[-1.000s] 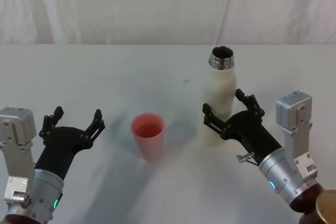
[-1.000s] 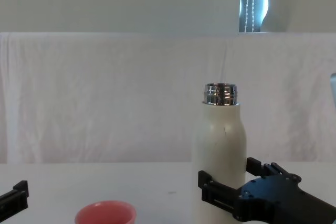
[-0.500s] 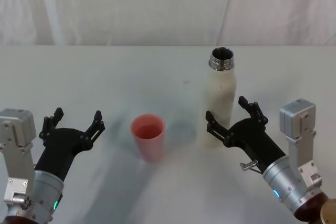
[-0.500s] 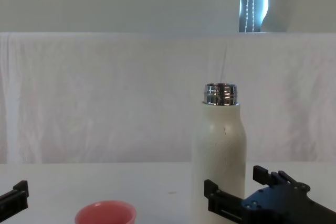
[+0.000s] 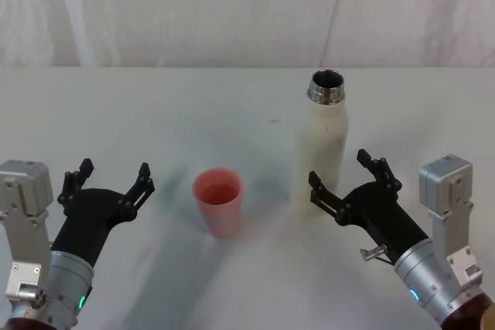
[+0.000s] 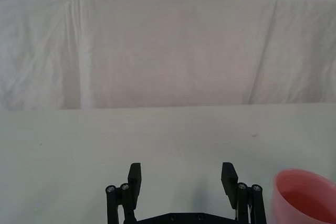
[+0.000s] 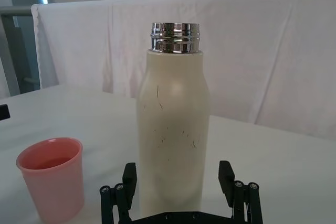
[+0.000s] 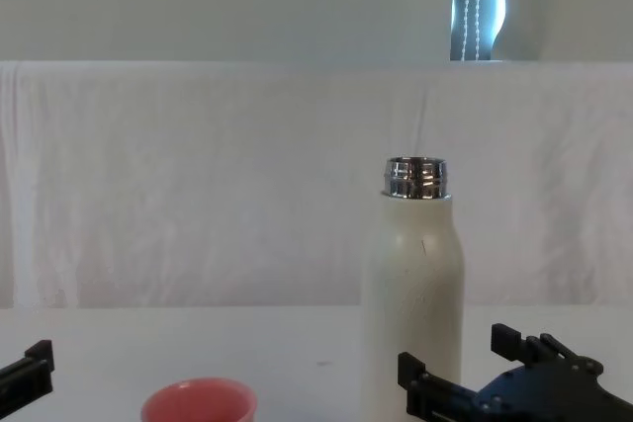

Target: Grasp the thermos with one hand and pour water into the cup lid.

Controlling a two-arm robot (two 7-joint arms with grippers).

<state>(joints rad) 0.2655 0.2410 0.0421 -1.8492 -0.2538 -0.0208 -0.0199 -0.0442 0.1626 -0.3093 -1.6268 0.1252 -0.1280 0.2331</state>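
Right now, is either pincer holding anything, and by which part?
Nothing is held. The right pincer is open just short of the tall cream-white steel-necked thermos; the left pincer is open beside the small salmon-pink cup lid.

No text, label, brand, number or sign can be read anywhere. The thermos (image 7: 173,129) is plain cream with only faint scratches, and the cup lid (image 7: 51,177) is plain pink with no print.

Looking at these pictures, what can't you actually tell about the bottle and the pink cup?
- How much water the thermos holds: the head view shows only a dark mouth.
- The cup lid in the chest view: its lower part is cut off by the bottom edge.
- The thermos base in the right wrist view: hidden behind the right gripper.
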